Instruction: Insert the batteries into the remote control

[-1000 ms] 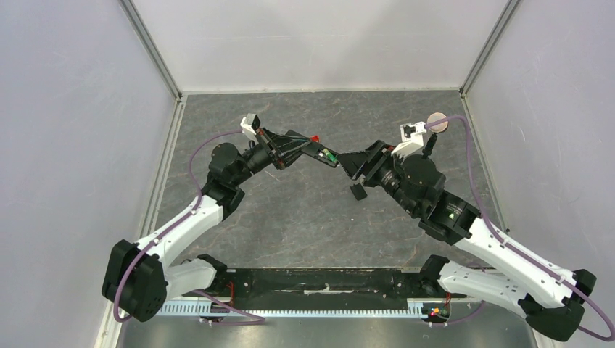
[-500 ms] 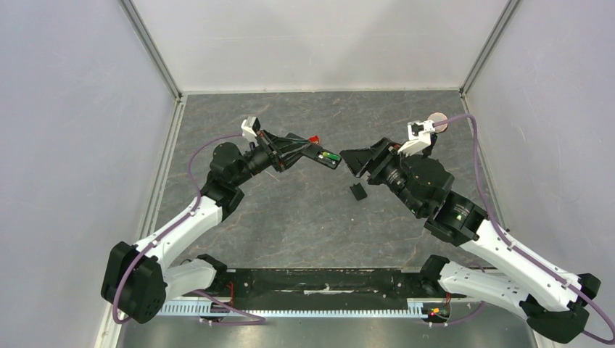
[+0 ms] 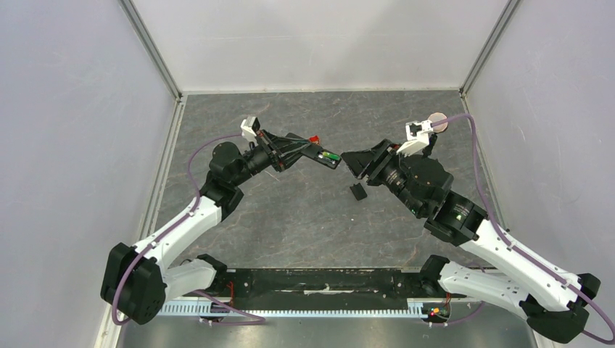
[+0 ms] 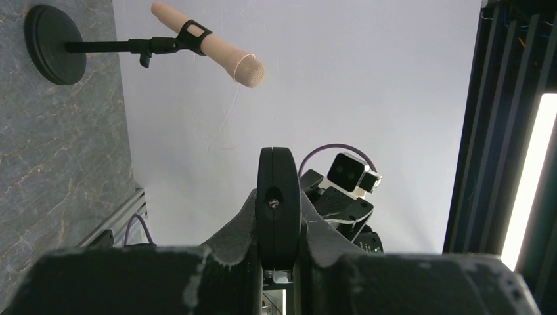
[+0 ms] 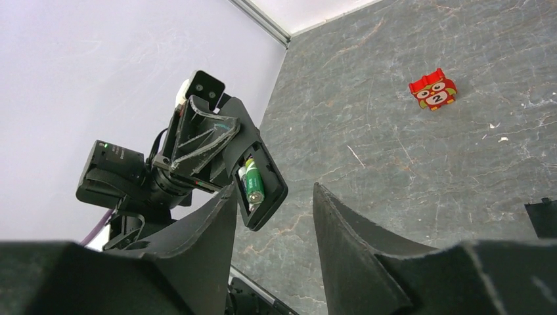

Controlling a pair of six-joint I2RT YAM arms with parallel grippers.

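Holding the remote control (image 3: 324, 155) clamped tight between its fingers, the left gripper (image 3: 294, 151) has the slim black bar raised clear of the grey stone-patterned surface (image 3: 290, 225). The bar's free end points toward the right gripper (image 3: 353, 161). The right wrist view shows the remote's open compartment facing that camera, with the bright green one of the batteries (image 5: 254, 186) seated inside. A second cell beside it is hard to make out. The right gripper hangs just short of the remote's tip, jaws partly apart with nothing between them. A small black piece (image 3: 357, 191) lies on the surface below it, and a red owl block (image 5: 433, 90) sits farther back.
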